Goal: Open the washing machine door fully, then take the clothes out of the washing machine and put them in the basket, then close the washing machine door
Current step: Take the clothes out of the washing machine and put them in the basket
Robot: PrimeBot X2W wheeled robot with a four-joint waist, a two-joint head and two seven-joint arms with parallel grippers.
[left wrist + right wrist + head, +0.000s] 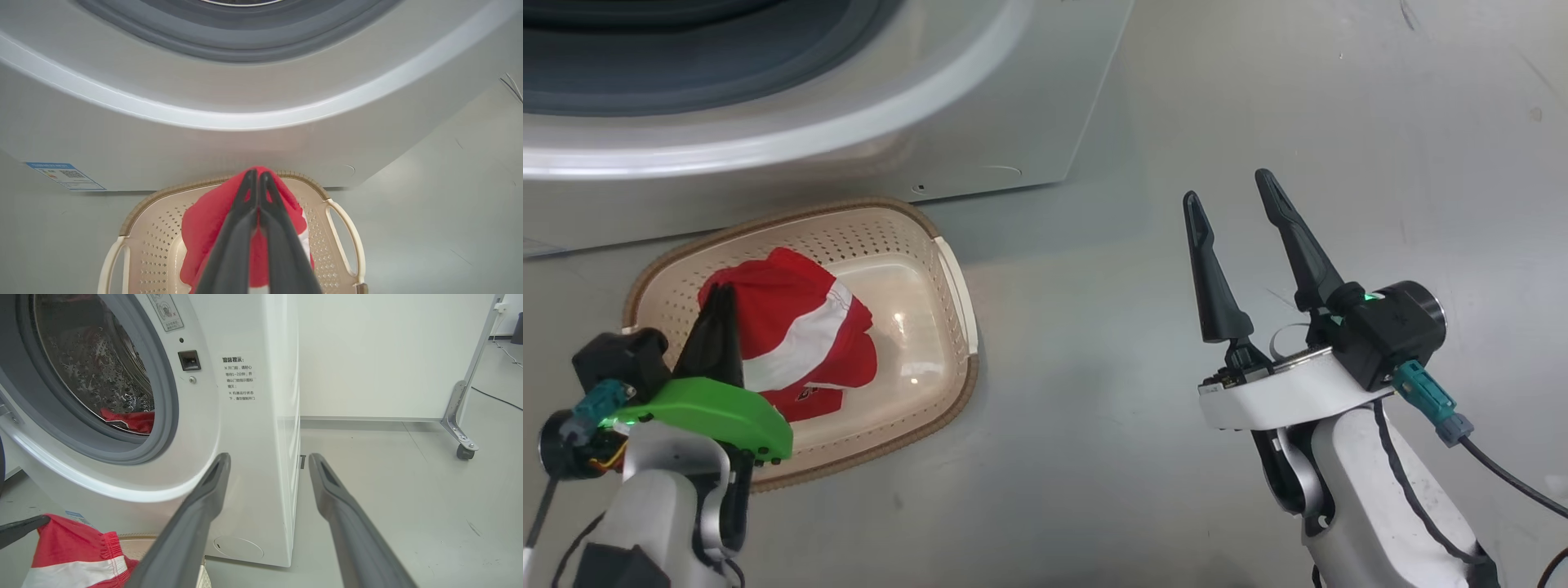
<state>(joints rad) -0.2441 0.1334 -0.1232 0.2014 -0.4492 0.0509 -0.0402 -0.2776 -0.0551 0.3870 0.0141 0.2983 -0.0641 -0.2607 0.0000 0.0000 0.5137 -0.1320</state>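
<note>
Bright, even light; glare in basket (900, 320); wrist views perhaps soft.

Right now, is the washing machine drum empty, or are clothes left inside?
Not empty: red fabric lies low in the steel drum, seen through the washing machine opening.

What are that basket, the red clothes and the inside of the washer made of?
The basket looks like moulded plastic, cream, slightly glossy, with punched holes; the brown rim seems imitation weave. The clothes are soft thin fabric, creased and draping, maybe synthetic. The drum is shiny metal, likely steel, dimpled and reflective.
</note>
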